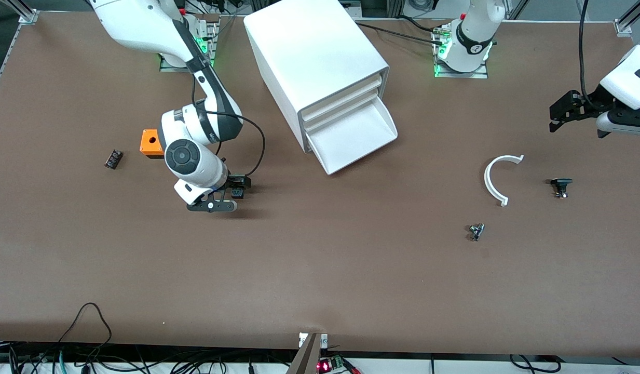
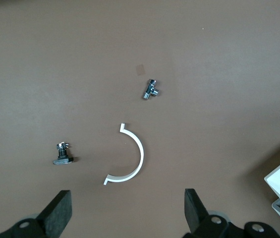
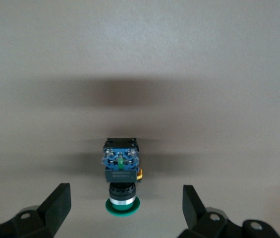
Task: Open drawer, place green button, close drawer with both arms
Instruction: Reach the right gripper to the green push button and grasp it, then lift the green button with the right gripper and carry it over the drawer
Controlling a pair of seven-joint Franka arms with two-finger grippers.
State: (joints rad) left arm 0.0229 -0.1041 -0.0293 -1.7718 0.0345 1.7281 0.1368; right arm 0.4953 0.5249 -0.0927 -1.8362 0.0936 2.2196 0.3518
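While your right gripper [image 3: 122,210] hangs low over the button [image 3: 121,173], fingers apart and empty, note these items.

Button: lies on its side on the table [image 1: 320,270], nearer the front camera than the cabinet [image 1: 320,78], toward the right arm's end. Long axis runs cap to body; green cap faces the gripper.

Risk: fingers closing off-centre may roll or flick it away.

Drawer [image 1: 353,137]: already pulled out.

Left gripper [image 1: 563,111]: spread wide, waiting over the table's end.

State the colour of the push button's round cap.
Green; the button cap shows best in the right wrist view.
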